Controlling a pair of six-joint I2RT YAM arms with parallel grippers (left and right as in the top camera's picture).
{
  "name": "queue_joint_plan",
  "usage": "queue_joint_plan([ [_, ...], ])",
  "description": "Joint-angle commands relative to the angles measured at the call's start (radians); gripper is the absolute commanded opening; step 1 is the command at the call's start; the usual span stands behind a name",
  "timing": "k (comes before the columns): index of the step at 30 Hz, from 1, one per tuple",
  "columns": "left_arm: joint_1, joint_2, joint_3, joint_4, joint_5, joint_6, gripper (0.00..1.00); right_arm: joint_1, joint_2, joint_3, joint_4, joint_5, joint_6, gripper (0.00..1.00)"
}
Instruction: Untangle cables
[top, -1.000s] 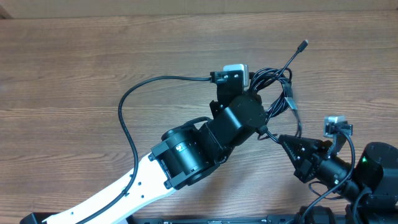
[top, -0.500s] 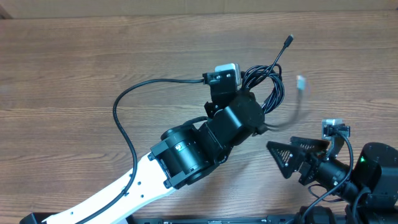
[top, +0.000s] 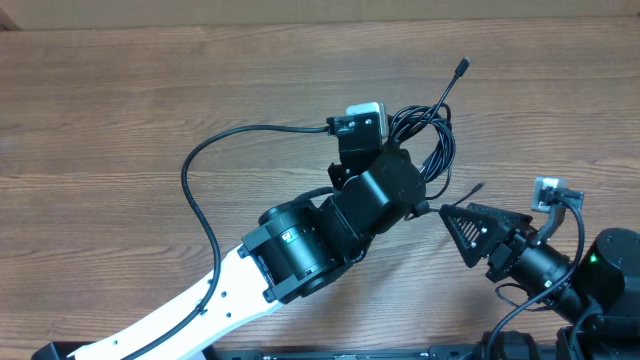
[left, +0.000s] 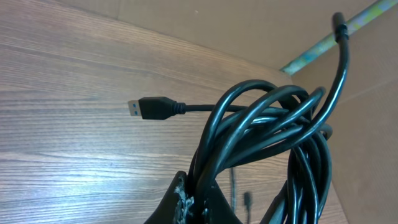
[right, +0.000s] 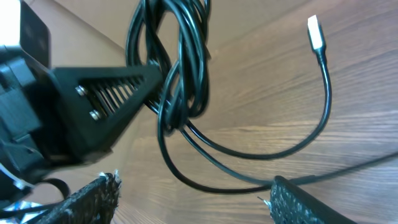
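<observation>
Black, thin and limp, the bundle of smooth-sheathed cables (top: 432, 140) sits right of centre and toward the far side of the brown wood-grain table (top: 120, 90), and appears to be held up off the surface. The left gripper (left: 193, 204) is clamped low on the loops. Its wrist view shows several strands squeezed together between the two fingers, with a black blue-tipped USB plug (left: 149, 107) sticking out to the left. The right gripper (right: 193, 198) sits near and to the right of the bundle, its fingers spread wide with nothing pinched. One loose strand (right: 261, 157) sags across its view and ends in a flat silver plug (right: 316, 32).

We judge the cords to be light, soft and springy. They will likely keep their coiled set, slide over one another, and tighten into a knot if pulled hard. The sheath looks smooth, so a pinch on bare cord may slip. In our judgement the best hold is on a free strand just behind its plug, where the moulded body acts as a stop. The draw should then follow the loop outward.
</observation>
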Motion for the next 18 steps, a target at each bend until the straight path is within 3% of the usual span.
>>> queue_joint_plan([
  [1, 0.0, -0.013, 0.028, 0.017, 0.043, 0.02, 0.04, 0.005, -0.003, 0.011, 0.053, -0.036, 0.119, 0.76],
  [9, 0.0, -0.012, 0.028, 0.031, 0.161, 0.02, 0.04, 0.005, -0.003, 0.011, 0.131, -0.042, 0.119, 0.76],
  [13, 0.0, -0.012, 0.028, 0.031, 0.177, 0.02, 0.04, 0.005, -0.003, 0.011, 0.15, -0.071, 0.119, 0.62],
  [18, 0.0, -0.012, 0.028, 0.045, 0.215, 0.02, 0.04, 0.005, -0.003, 0.011, 0.173, -0.101, 0.117, 0.69],
])
